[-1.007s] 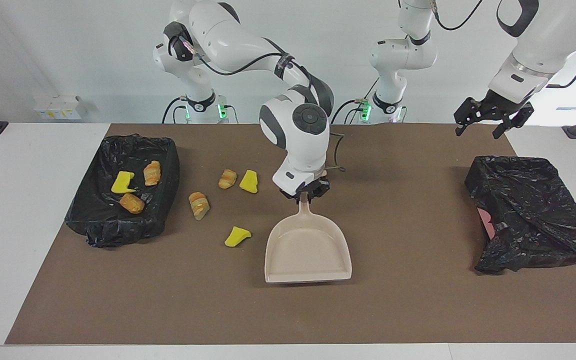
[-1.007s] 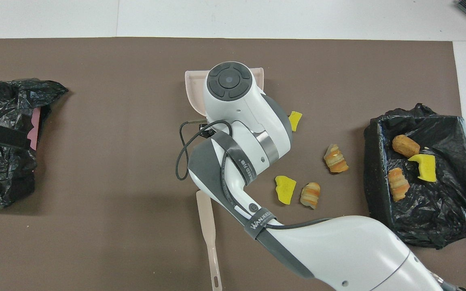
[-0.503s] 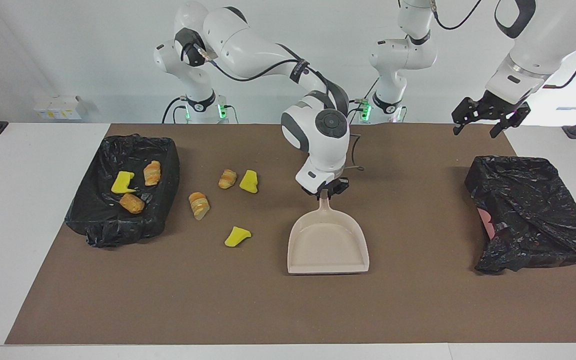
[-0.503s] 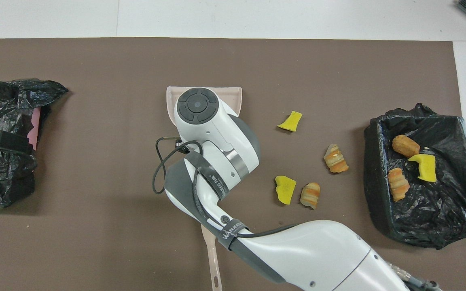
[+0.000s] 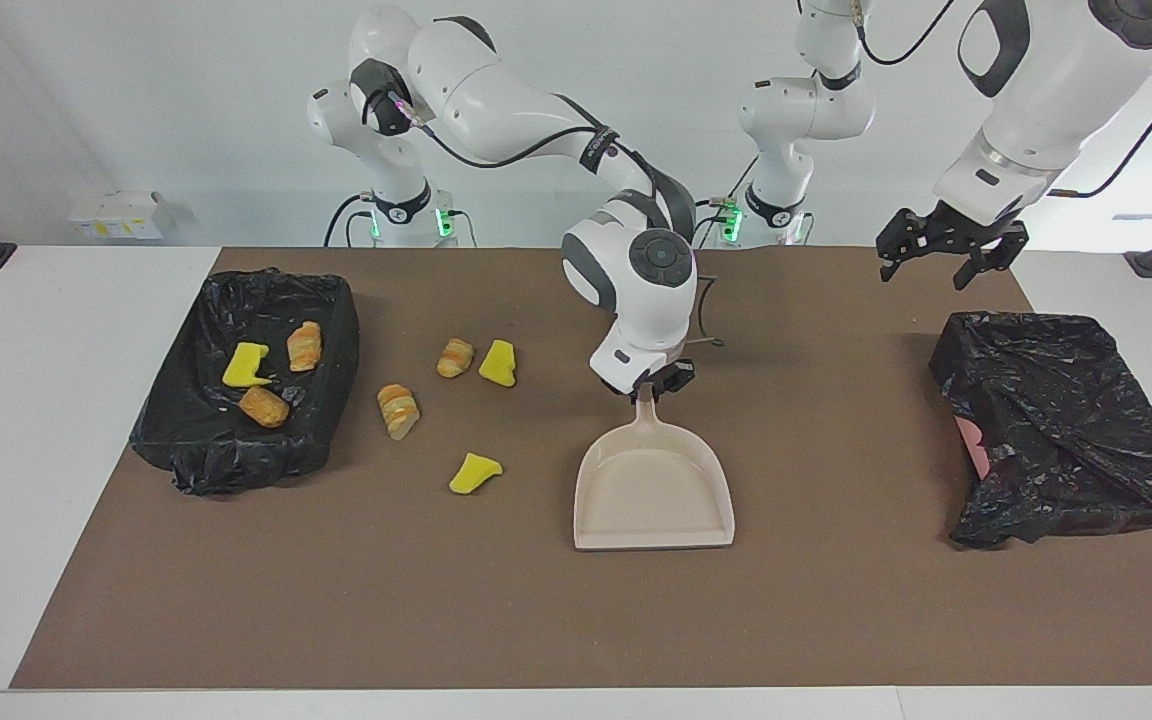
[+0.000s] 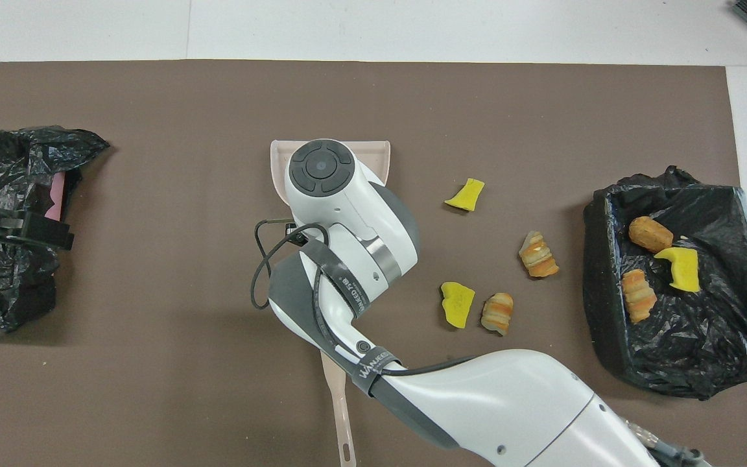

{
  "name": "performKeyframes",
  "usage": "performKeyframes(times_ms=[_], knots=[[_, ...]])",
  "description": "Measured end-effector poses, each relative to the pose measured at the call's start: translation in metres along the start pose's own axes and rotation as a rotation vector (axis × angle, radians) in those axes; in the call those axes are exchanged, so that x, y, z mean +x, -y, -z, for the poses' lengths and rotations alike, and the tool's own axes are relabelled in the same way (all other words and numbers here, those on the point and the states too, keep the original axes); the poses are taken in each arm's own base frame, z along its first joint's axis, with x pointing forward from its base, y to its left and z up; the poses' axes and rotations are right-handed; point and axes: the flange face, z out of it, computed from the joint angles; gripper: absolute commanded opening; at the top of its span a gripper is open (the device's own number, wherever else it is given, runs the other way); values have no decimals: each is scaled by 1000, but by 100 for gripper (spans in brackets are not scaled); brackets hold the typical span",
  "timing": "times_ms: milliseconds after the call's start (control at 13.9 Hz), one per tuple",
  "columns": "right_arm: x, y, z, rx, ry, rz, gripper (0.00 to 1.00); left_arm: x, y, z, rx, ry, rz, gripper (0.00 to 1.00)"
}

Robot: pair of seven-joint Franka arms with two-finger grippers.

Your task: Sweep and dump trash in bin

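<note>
My right gripper [image 5: 648, 385] is shut on the handle of the beige dustpan [image 5: 654, 490]. The pan lies low on the brown mat at mid table, its mouth pointing away from the robots. Its rim shows past my wrist in the overhead view [image 6: 383, 152]. Loose trash lies beside it toward the right arm's end: two yellow chunks [image 5: 476, 472] [image 5: 498, 363] and two pastry lumps [image 5: 398, 410] [image 5: 455, 357]. A black-lined bin [image 5: 236, 455] holds a yellow chunk [image 5: 246, 365] and two pastry lumps [image 5: 304, 345] [image 5: 264, 406]. My left gripper [image 5: 941, 262] hangs open and empty in the air.
A second black-bagged box [image 5: 1056, 430] with a pink patch sits at the left arm's end, under my left gripper [image 6: 36, 228] in the overhead view. A beige flat paddle [image 6: 338, 402] lies on the mat nearer to the robots than the dustpan.
My right gripper carried the dustpan toward the left arm's end, away from the loose trash, then nearly stopped. My left gripper drifted a little toward mid table.
</note>
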Motion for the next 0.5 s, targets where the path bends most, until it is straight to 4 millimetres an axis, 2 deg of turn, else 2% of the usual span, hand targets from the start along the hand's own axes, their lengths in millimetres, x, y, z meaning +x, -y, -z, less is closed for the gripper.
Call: performKeyframes(times_ms=[72,144,359,503], knots=[[-1,1,2,1,-2,12,69,3,-9,-6,1,-3,-17,100],[-1,1,6,4,-7,17,73,6,-17,-13,2,-8,-32,100],[-8,1,25,8,-18,23,80,13,-31,-30,5,-20,-59,100],[-25,2,38,-5,-11,37,81,21,-40,-41,7,-37,-75,100]])
